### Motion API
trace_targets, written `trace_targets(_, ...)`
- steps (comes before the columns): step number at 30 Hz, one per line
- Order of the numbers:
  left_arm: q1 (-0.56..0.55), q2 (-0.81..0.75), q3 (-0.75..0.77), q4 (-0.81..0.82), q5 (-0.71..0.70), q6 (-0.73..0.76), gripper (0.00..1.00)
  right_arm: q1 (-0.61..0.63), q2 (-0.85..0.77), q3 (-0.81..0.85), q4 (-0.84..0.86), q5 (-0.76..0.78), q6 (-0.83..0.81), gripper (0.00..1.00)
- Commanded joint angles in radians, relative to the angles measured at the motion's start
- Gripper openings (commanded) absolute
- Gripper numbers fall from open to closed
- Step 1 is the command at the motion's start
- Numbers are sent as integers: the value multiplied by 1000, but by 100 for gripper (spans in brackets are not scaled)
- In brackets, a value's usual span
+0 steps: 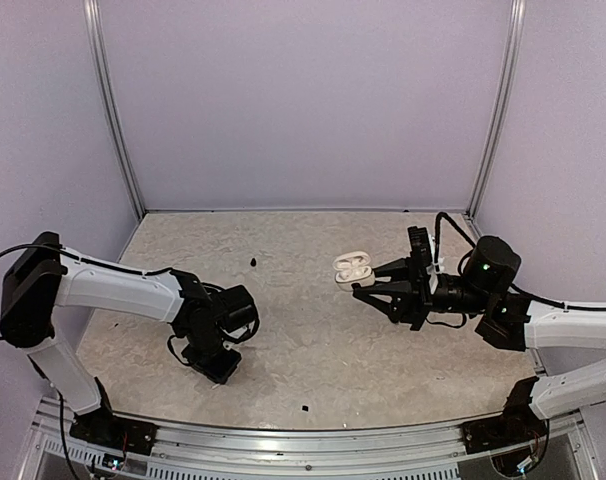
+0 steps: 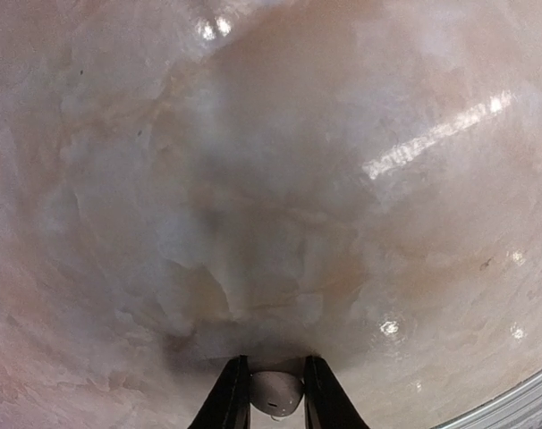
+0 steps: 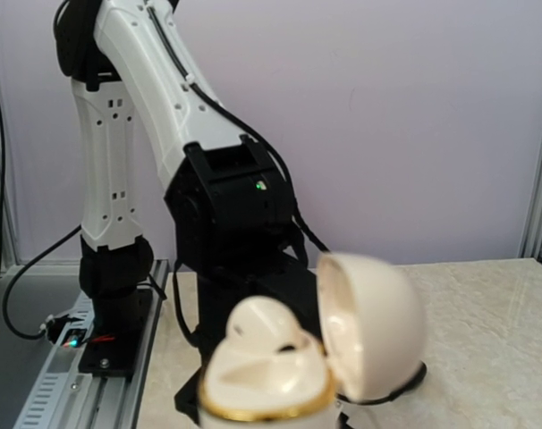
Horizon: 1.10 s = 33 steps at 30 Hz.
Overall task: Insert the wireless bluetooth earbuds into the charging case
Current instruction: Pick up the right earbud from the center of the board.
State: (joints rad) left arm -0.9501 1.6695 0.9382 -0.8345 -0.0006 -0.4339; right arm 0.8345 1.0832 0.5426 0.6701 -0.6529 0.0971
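Pinching a white earbud [image 2: 276,391] in the left tool [image 2: 276,374], down at the worktop [image 1: 313,340]. Gripping the open charging case [image 1: 353,268] in the right tool [image 1: 365,282], raised well apart, lid [image 3: 374,326] tipped back. Likely calling for lifting straight, then aligning bud squarely over the case before easing in.

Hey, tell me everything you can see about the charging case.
The charging case is glossy white plastic with a gold-looking band around its base. Its domed lid stands hinged open. A rounded white shape, possibly an earbud, sits in the base. The right gripper holds it at its fingertips.
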Motion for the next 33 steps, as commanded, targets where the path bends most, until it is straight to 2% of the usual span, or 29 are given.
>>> trace_targets(1, -16, 6, 22, -35, 22, -9, 22, -11, -18, 19, 4, 3, -5, 0)
trace_targets(8, 28, -84, 91, 42, -27, -12, 18, -11, -32, 22, -6, 30, -19, 0)
trace_targets(13, 52, -211, 179, 181, -71, 0, 18, -11, -39, 31, -6, 68, -44, 0)
trace_targets(20, 56, -394, 209, 455, -111, 37, 18, -11, -53, 49, 10, 118, -127, 0)
trace_targets(26, 16, -541, 126, 798, -174, 101, 19, -9, -40, 42, 75, 113, -211, 0)
trace_targets(33, -51, -584, 56, 1094, -146, 172, 18, 0, 1, 47, 138, 187, -228, 0)
